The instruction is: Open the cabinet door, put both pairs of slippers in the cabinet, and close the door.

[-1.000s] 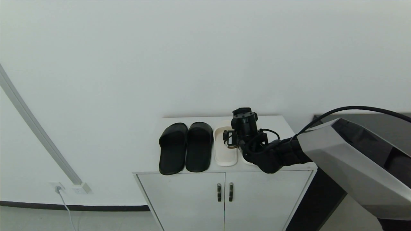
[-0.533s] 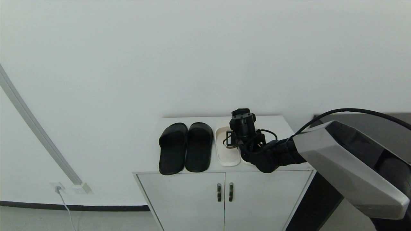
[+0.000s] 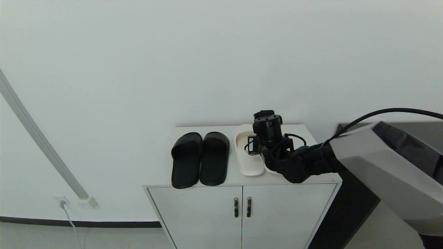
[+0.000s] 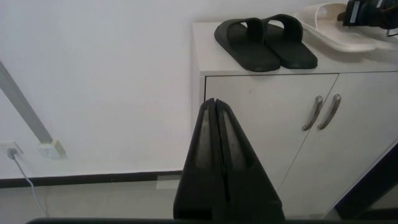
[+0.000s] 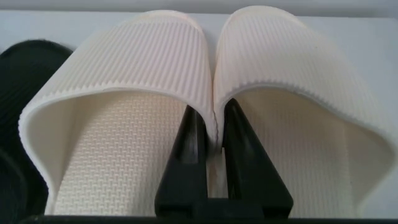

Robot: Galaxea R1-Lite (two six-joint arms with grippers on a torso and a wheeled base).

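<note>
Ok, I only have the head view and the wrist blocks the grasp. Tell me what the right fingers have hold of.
Observer: The right gripper is shut on the white slippers. One finger sits inside each slipper, pinching the two adjoining strap edges together.
Operator: Now report the left arm.
Observer: The left gripper points toward the left cabinet door, apart from it, fingers shut with nothing between them.
</note>
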